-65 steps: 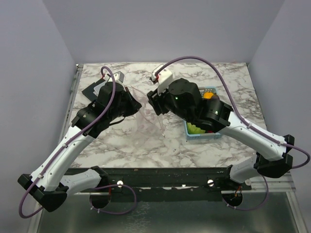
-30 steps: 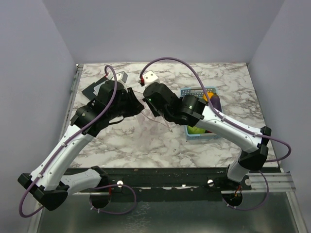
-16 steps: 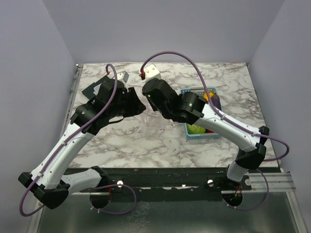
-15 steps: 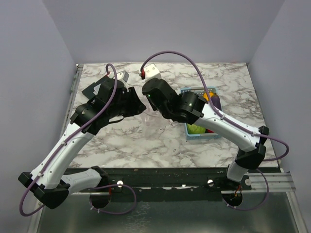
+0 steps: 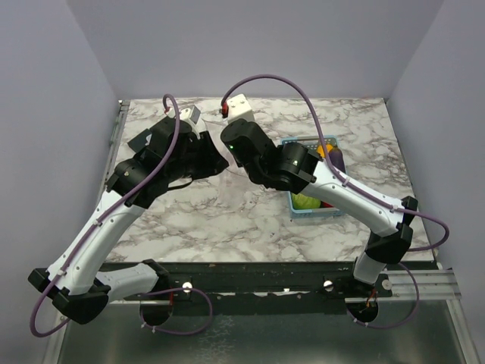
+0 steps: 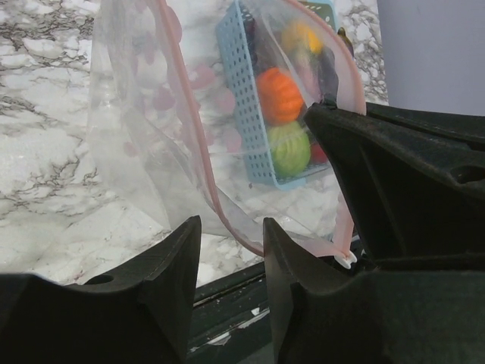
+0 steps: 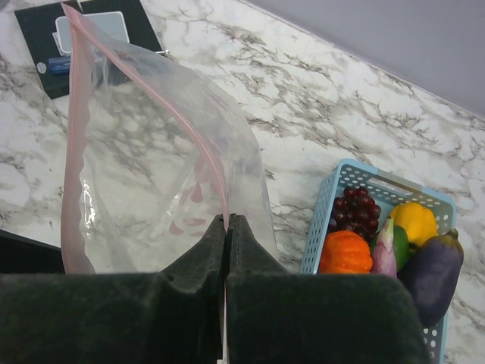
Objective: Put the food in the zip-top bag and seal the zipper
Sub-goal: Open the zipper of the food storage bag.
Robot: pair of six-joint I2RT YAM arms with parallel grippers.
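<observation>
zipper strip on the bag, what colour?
Pinkish-red; the zipper strip shows best in the right wrist view.

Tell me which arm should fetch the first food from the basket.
Left, probably. The right gripper is shut on the zipper, holding the zip-top bag up. The left gripper stands open around the bag's edge, clamping nothing, though the basket lies on the right's side.

Clear zip-top bag (image 7: 151, 163), pinkish-red zipper (image 7: 71, 144) along its mouth. Light-blue slotted basket (image 7: 324, 221). Food: orange pumpkin (image 7: 345, 253), dark purple grapes (image 7: 354, 209), yellow piece (image 7: 414, 220), purple eggplant (image 7: 433, 270), green cabbage (image 6: 290, 150). Bench (image 7: 318, 98): white marble pattern with grey veins. Left pincer (image 6: 229, 227) and right pincer (image 7: 227, 221): black.
</observation>
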